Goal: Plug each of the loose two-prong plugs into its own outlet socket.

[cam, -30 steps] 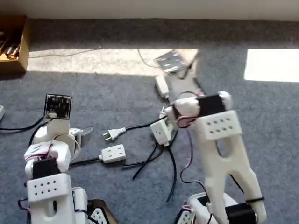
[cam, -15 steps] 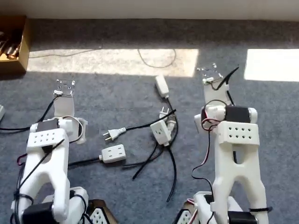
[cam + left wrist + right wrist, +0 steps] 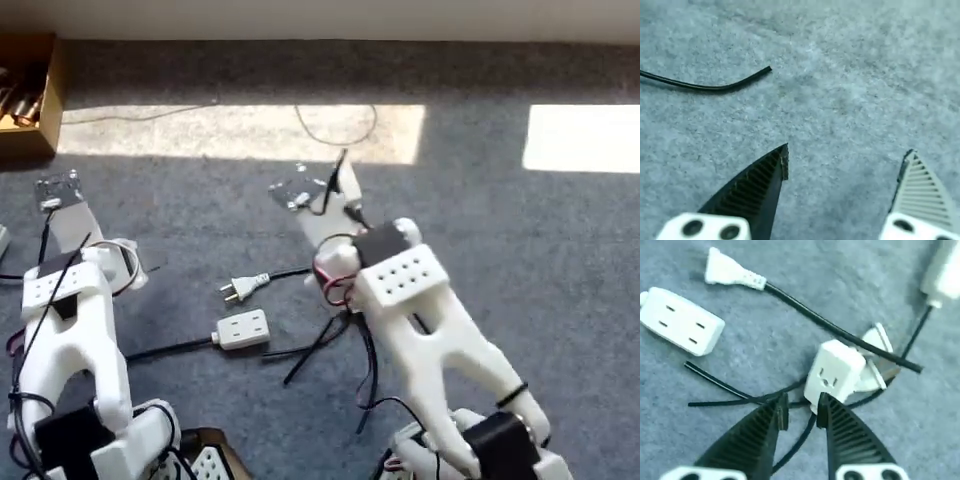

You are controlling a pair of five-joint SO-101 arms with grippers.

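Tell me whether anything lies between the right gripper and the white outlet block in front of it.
Nothing solid. The right gripper sits right at the outlet block; black cords cross the carpet beside its fingers.

Overhead, close wrists, right shares outlet socket (image 3: 243, 328)

No text, label, brand, number or sign could be read anywhere in the views. On the white outlet block (image 3: 682, 320), the outlet socket (image 3: 836, 371) and the white plug (image 3: 727, 271), only slots and moulded ridges were seen, and no legible marking was made out.
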